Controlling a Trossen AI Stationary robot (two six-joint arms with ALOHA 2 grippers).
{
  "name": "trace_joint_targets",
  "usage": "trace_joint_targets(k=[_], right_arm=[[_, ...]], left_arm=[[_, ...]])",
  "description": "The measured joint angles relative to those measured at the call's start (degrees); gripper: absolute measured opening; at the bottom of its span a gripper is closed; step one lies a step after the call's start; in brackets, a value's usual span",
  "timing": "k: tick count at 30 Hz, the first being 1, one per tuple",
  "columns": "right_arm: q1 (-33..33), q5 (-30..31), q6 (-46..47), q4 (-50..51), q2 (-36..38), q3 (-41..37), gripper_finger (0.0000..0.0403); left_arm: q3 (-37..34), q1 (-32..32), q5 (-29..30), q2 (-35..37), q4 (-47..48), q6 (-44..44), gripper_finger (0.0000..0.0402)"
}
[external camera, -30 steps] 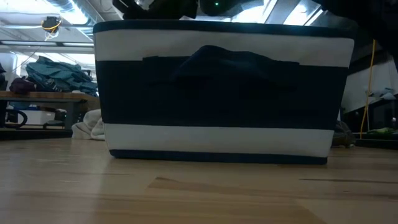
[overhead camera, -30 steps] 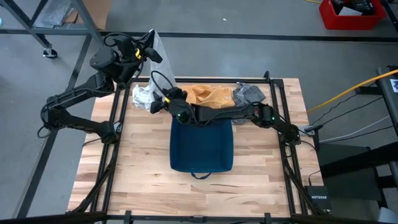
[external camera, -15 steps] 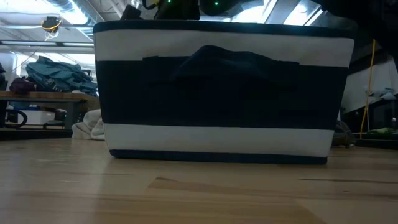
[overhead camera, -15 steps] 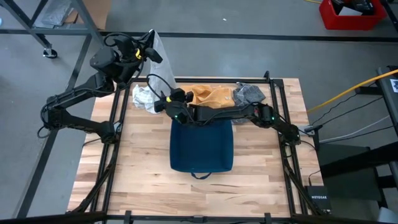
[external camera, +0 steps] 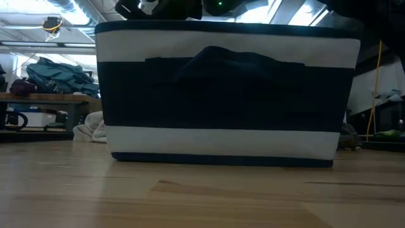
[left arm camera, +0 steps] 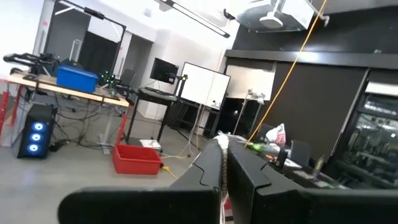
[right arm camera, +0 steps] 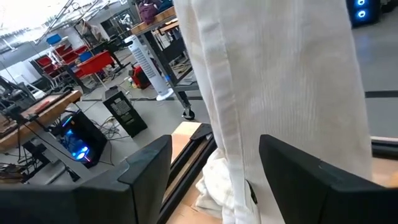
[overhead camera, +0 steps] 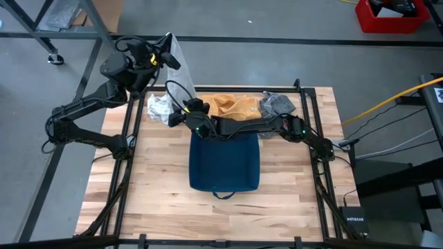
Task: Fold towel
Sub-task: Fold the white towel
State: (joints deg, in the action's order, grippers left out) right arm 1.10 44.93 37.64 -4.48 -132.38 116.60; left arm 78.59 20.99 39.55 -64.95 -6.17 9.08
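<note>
Folding has barely begun: the left gripper (overhead camera: 165,58), raised beyond the table's (overhead camera: 159,187) far-left corner, is clamped on one edge of the white towel (overhead camera: 173,50), which hangs limp. The right gripper (overhead camera: 173,117), fingers spread wide, reaches toward its lower part (nothing caught yet). The towel is thin ribbed cloth. More crumpled cloths (overhead camera: 235,105) lie just behind a navy fabric bin (overhead camera: 225,162).

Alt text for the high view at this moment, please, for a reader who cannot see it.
Seen from above, the left gripper holds a white towel up past the table's far-left corner, while the right gripper reaches across, open, toward its hanging lower end. A navy bin sits mid-table, with orange cloth and grey cloth behind it.
</note>
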Motion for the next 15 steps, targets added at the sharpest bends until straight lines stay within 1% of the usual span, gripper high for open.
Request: trace_joint_targets(k=[7, 15], right_arm=[[0.0, 0.9, 0.3, 0.0, 0.0, 0.0, 0.0248], [0.2, 7.0, -0.3, -0.1, 0.0, 0.0, 0.0248]], left_arm=[[0.0, 0.0, 0.0, 0.0, -1.4, 4.2, 0.0], [0.0, -2.7, -0.1, 0.0, -1.4, 3.9, 0.0]])
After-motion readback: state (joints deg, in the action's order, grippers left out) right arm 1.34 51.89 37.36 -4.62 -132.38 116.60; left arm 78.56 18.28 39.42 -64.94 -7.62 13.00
